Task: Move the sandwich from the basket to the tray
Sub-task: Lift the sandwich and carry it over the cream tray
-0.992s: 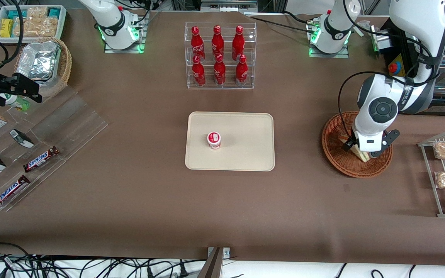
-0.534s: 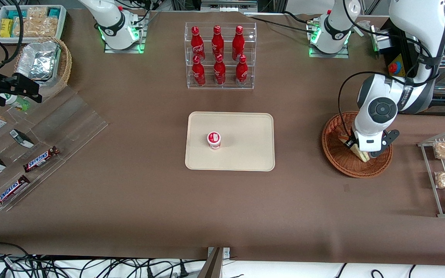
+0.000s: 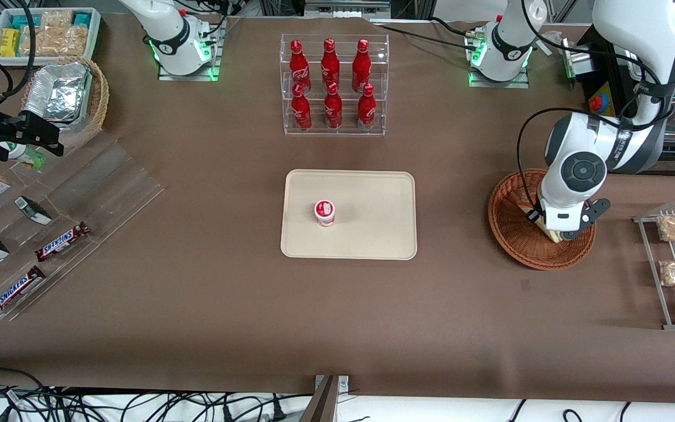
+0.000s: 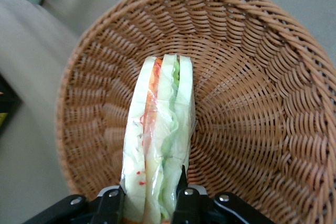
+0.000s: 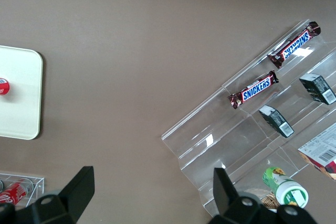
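Where the basket (image 3: pixel 525 246) sits toward the working arm's end of the table, the gripper (image 3: pixel 554 232) is down inside it, its fingers (image 4: pixel 185 199) pinching the sandwich (image 4: pixel 160 145) by its two bread faces. Seen from the wrist, the wrapped wedge stands on edge, filling layers showing between the pale slices, its tip reaching toward the basket's middle. Woven floor shows bare on both sides of the sandwich, and the rim (image 4: pixel 79 61) curves around with room to spare. Seen from the front, the arm's wrist covers most of the sandwich; only a pale corner (image 3: pixel 551 235) shows below it, inside the basket's rim nearest the camera. Well apart from the basket, the tray (image 3: pixel 372 234) lies mid-table with a small red-and-white cup (image 3: pixel 324 212) on it, leaving the tray's half nearer the basket bare. Brown tabletop runs unbroken between basket and tray.
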Controlling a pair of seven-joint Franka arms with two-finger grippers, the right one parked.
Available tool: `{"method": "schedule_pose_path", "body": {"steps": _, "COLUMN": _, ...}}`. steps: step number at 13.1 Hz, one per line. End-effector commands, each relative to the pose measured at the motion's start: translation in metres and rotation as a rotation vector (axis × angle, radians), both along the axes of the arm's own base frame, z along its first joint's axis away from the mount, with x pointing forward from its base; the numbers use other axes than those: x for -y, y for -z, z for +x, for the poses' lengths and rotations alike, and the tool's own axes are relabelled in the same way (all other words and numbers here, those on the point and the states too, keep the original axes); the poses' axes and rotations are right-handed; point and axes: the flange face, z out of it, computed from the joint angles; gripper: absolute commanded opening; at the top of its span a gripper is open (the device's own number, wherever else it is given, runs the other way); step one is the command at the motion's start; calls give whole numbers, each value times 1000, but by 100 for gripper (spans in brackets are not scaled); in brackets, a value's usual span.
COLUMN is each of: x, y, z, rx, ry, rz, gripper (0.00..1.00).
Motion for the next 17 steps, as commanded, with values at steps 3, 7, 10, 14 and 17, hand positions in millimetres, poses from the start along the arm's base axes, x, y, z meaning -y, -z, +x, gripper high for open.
{"method": "schedule_pose_path", "body": {"steps": 3, "x": 58, "y": -86, "z": 24, "rx": -50, "ry": 99, "rz": -71, "gripper": 33}}
{"method": "schedule_pose_path", "body": {"steps": 7, "x": 130, "y": -154, "z": 27, "rx": -76, "ry": 190, "rz": -238, "gripper": 34}}
{"method": "schedule_pose_path", "body": {"steps": 10, "x": 193, "y": -165, "z": 15, "rx": -69, "ry": 288, "rz": -319, "gripper": 34}}
{"method": "schedule_pose_path", "body": {"steps": 14, "x": 273, "y": -120, "z": -5, "rx": -50, "ry": 440, "rz": -338, "gripper": 35}}
{"method": "schedule_pose_path", "body": {"steps": 17, "x": 312, "y": -103, "z": -24, "rx": -20, "ry": 528, "rz": -339, "gripper": 35}}
